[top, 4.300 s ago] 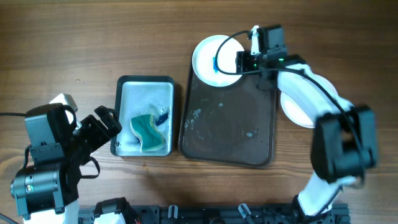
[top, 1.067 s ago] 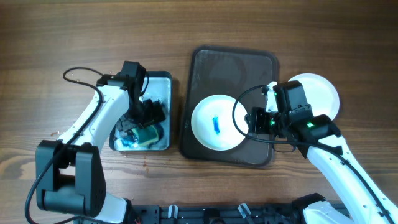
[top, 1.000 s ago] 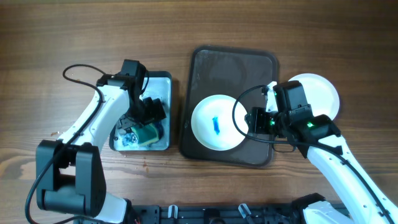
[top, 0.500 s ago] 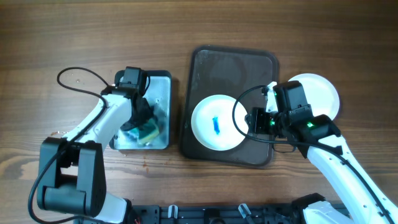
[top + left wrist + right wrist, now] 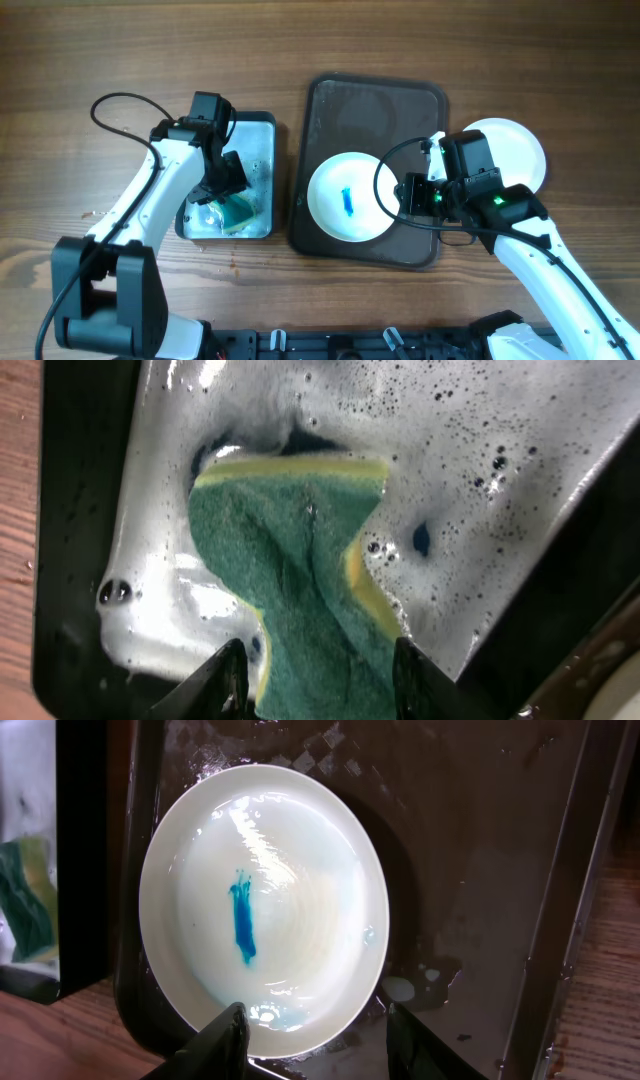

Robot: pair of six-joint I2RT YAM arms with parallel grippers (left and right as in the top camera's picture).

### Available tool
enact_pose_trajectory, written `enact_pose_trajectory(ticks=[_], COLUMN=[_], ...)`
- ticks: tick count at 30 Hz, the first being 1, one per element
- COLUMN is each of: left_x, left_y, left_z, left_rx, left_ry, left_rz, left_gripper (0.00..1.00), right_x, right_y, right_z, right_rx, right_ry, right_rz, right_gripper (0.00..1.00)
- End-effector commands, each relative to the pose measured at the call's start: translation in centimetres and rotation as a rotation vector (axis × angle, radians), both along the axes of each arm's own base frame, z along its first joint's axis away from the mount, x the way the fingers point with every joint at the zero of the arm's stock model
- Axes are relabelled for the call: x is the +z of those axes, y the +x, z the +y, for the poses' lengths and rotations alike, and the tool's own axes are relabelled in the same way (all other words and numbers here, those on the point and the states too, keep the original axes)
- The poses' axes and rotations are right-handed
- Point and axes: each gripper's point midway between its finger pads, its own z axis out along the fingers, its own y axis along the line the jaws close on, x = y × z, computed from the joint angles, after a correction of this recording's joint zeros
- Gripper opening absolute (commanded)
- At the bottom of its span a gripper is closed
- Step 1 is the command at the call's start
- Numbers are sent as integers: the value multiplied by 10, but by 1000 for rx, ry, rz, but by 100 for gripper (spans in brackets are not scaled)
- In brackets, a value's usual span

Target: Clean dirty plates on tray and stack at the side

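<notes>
A white plate (image 5: 348, 197) (image 5: 265, 905) with a blue smear lies at the near left of the dark brown tray (image 5: 400, 110) (image 5: 470, 870). My right gripper (image 5: 405, 190) (image 5: 315, 1045) hovers at that plate's right rim, jaws apart on either side of it, pinching nothing. A second, plain white plate (image 5: 518, 148) rests on the table right of the tray, partly under my right arm. My left gripper (image 5: 228, 185) (image 5: 318, 680) reaches down into the small soapy tray (image 5: 270, 150), its fingers closing on both sides of a green and yellow sponge (image 5: 237, 212) (image 5: 290, 560).
The small tray (image 5: 70, 510) holds foamy water and stands just left of the brown tray. Cables loop from both arms. Wet streaks and foam spots mark the brown tray's floor. Bare wooden table surrounds both trays.
My left gripper went from wide open over the sponge to closing around it, shifting slightly inside the small tray. The right arm and the smeared plate have moved, the plate from the brown tray's far end to its near left.
</notes>
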Motion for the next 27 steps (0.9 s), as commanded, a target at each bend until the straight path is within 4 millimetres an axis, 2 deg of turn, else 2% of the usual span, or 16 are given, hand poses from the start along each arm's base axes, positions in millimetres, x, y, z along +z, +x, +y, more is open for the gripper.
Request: enact_pose_trajectory(ticks=[1, 6, 7, 8, 11, 12, 16, 21, 23, 25, 27], left_x=[-6, -46, -62, -67, -73, -73, -60, -25, -9, 9, 25], left_y=[-2, -10, -15, -16, -14, -13, -4, 7, 11, 15, 19], left_z=[-4, -2, -1, 0, 0, 0, -2, -4, -4, -5, -5], left_rx=[52, 75, 74, 74, 69, 70, 40, -29, -36, -41, -71], left_ry=[-24, -25, -19, -15, -15, -15, -18, -18, -15, -17, -18], left_rz=[-10, -3, 7, 11, 9, 6, -12, -23, -34, -54, -82], left_gripper=[42, 42, 33, 26, 4, 4, 4, 4, 4, 4, 4], right_x=[6, 6, 6, 6, 4, 3, -10, -23, -28, -29, -30], right_y=[4, 4, 4, 4, 6, 8, 13, 13, 15, 19, 21], right_z=[1, 1, 1, 1, -3, -9, -37, -37, -34, -14, 2], right_rx=[-1, -1, -1, -1, -14, -31, -186, -181, -149, 26, 160], right_ry=[1, 1, 0, 0, -23, -51, -168, -152, -139, -94, -46], right_rz=[-15, -15, -16, -16, -21, -27, -2, 58, 67, 26, -4], right_gripper=[45, 45, 45, 45, 50, 51, 54, 54, 57, 71, 73])
